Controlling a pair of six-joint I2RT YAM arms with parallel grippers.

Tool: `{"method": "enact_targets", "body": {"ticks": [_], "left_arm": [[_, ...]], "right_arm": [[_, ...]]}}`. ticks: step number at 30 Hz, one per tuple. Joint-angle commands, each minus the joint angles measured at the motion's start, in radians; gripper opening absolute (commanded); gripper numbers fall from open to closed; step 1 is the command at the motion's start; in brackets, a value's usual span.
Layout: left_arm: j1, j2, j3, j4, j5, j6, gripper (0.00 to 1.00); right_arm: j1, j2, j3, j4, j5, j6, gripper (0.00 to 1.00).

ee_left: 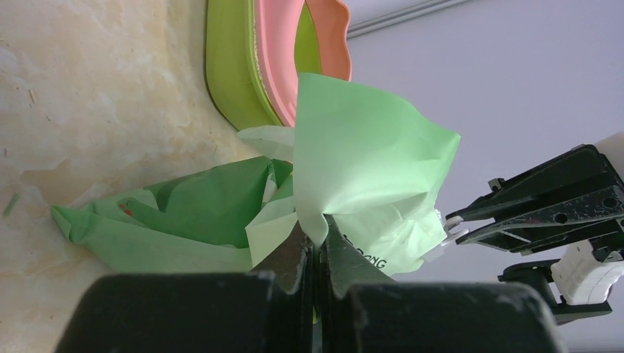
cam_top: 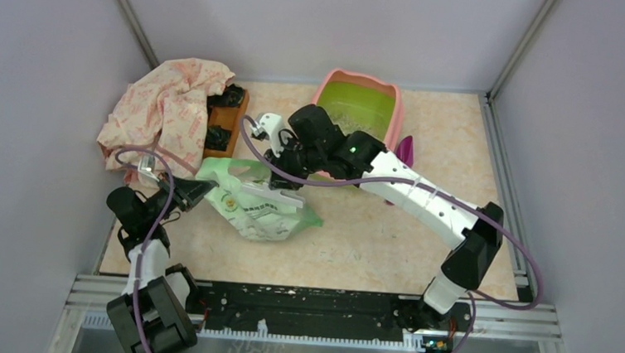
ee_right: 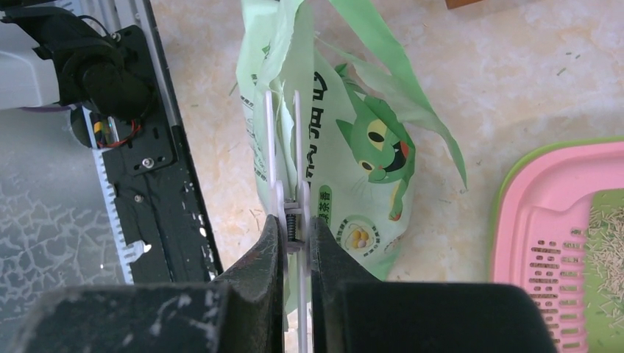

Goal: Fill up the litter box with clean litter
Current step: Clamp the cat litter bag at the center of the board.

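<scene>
The litter box [cam_top: 394,107], pink-rimmed with a lime-green inside, stands at the back middle with a thin layer of pale clean litter [cam_top: 340,116] in it. It also shows in the left wrist view [ee_left: 243,66] and in the right wrist view [ee_right: 541,228], with litter [ee_right: 607,243] past the slotted ledge. The light green printed bag [cam_top: 261,210] lies in front of the box. My left gripper [cam_top: 207,187] is shut on a fold of the bag's top [ee_left: 318,234]. My right gripper [cam_top: 285,189] is shut on a white spring clip [ee_right: 281,140] at the bag's mouth.
A patterned cloth [cam_top: 168,108] lies at the back left, partly over an open wooden tray [cam_top: 228,121] with black plastic bags in it. A magenta scoop [cam_top: 405,150] lies right of the litter box. Walls close in the left, back and right sides.
</scene>
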State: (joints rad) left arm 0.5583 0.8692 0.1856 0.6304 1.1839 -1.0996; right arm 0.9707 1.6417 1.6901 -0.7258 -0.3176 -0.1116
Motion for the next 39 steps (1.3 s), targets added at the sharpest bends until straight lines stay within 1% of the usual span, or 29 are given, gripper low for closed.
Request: {"method": "enact_targets", "body": {"ticks": [1, 12, 29, 39], "left_arm": [[0.018, 0.005, 0.001, 0.058, -0.029, 0.003, 0.03], [0.020, 0.010, 0.002, 0.066, -0.032, 0.000, 0.03], [0.019, 0.007, -0.011, 0.071, -0.033, 0.000, 0.03], [0.019, 0.008, -0.015, 0.078, -0.032, -0.004, 0.03]], "right_arm": [[0.014, 0.012, 0.047, 0.011, 0.044, 0.000, 0.00], [0.030, 0.020, 0.063, 0.038, 0.072, 0.030, 0.00], [0.056, -0.015, 0.027, 0.091, 0.174, 0.187, 0.00], [0.057, -0.062, -0.043, 0.167, 0.261, 0.228, 0.00]]}}
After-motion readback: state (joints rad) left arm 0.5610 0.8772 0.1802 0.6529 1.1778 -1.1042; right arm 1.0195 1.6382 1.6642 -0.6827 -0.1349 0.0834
